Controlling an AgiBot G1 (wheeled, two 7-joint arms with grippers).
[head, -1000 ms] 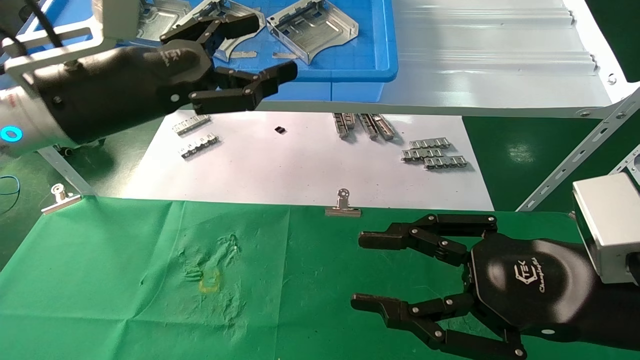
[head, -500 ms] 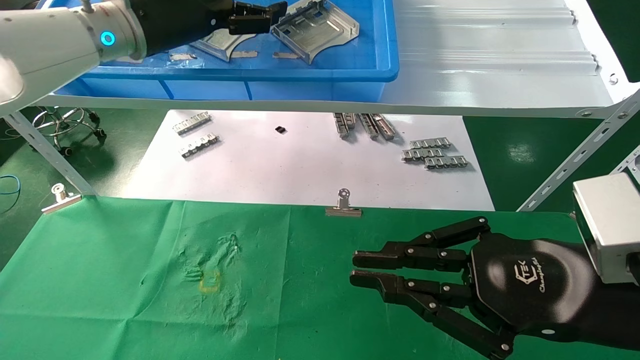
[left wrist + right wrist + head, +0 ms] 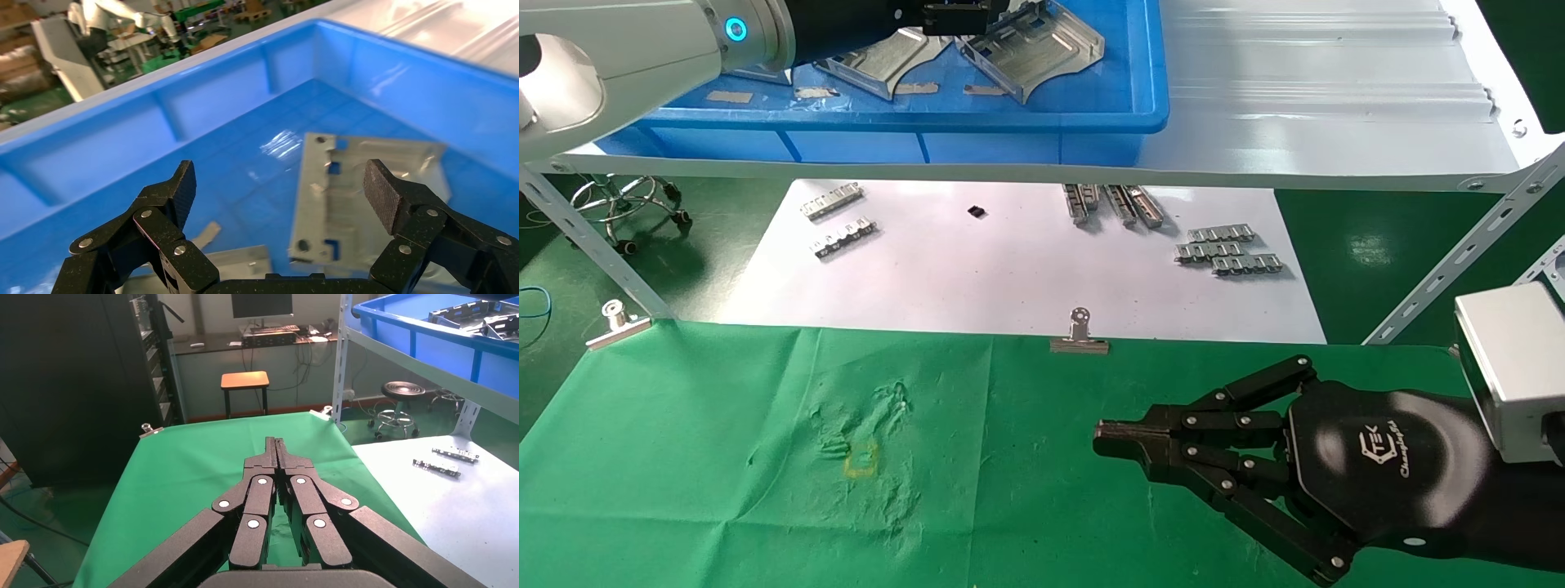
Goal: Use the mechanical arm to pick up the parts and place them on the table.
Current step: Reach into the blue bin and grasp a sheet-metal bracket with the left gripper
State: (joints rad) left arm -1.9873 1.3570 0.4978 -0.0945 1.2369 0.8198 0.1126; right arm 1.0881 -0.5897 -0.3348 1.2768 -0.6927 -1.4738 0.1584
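Wide table (image 3: 723, 457) across the foreground, green cloth wrinkled around a small yellow mark (image 3: 862, 461), pinned along its far edge by binder clips (image 3: 1079, 336), presumably to stop the cloth sliding when metal lands on it. No part lying on it; judged an unfinished drop-off zone.

Beyond it, lower down, a white sheet (image 3: 1009, 269) carrying small toothed metal strips (image 3: 1228, 249), well apart from the work in hand.

Above that, a white metal shelf (image 3: 1320, 106) bearing a blue bin (image 3: 1091, 122), raised to where the left arm (image 3: 625, 49) can reach in from the side.

Inside the bin, the parts (image 3: 1030, 49): shiny stamped plates, flanges up, lying loose and partly overlapped. Likely slippery and thin-edged, so a grip across a raised flange looks safer than on the flat face.

Left gripper (image 3: 281, 184) over the bin floor, fingers spread wide with one plate (image 3: 361, 196) framed between the two pads (image 3: 382, 196), nothing clamped. Wide spread apparently chosen to straddle the plate's width. Whether the pads touch metal: cannot tell. Judged the approach step of a first pick, with descent and closing yet to come.

Right gripper (image 3: 1103, 433) parked well above the near-right of the cloth, fingers pressed together and empty, tucked clear of the open cloth near the yellow mark.
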